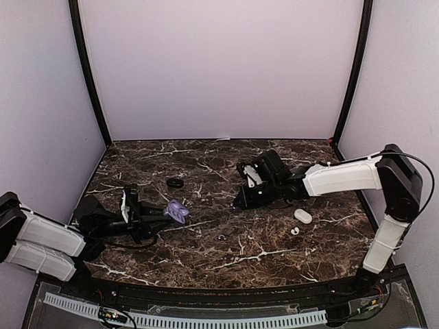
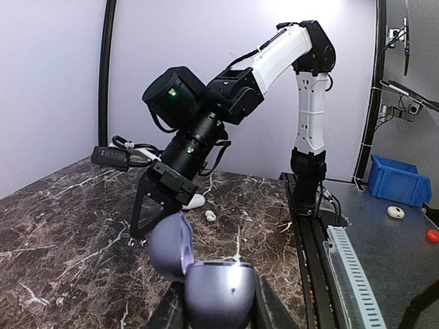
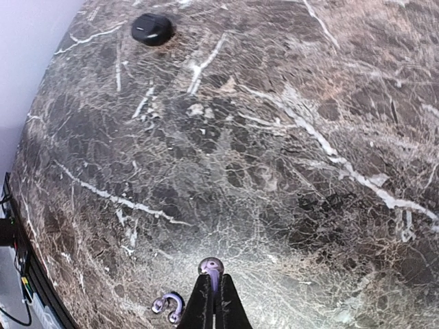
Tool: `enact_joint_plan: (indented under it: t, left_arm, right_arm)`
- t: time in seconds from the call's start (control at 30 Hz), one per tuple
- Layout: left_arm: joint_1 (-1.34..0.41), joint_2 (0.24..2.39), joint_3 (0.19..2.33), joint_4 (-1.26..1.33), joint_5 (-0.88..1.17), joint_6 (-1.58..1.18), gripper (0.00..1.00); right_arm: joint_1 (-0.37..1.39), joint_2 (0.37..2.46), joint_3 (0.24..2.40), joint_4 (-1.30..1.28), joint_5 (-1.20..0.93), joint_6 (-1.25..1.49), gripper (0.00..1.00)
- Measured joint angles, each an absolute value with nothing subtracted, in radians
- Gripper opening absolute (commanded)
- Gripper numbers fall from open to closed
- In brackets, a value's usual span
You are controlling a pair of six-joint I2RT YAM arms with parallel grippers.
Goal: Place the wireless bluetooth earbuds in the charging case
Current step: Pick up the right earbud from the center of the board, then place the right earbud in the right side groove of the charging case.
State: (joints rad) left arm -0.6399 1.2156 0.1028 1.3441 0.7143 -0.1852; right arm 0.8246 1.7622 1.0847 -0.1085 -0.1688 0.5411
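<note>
One tiny glossy lavender earbud (image 3: pixel 210 265)

The table (image 1: pixel 274 264) is dark brown marble with thin white lines. The charging case (image 2: pixel 206 288) is shiny light purple. Behind it is a black oval case. To its right are one purple earbud (image 3: pixel 210 266) and a second purple earbud (image 3: pixel 168 303). Farther right are a white oval case (image 1: pixel 302 216) and a white earbud (image 1: pixel 294 231).
</note>
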Motion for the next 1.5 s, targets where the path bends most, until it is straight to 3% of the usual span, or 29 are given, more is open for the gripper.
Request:
enact_joint_plan:
  t: [0.4,0.9,1.5]
  left_arm:
    - [-0.644,1.237,0.083,1.404,0.808,-0.135,0.22]
    - [-0.698,1.310,0.210,1.465,0.961,-0.169,0.21]
    - [-0.739,1.348,0.260,1.484,0.885,-0.237,0.20]
  right_arm:
    - [0.848,1.489,0.837,0.147,-0.208,0.406,0.00]
    - [1.081,1.140,0.661,0.486,-0.214,0.115,0.00]
    - [1.230,1.273,0.734,0.531,-0.235,-0.078,0.00]
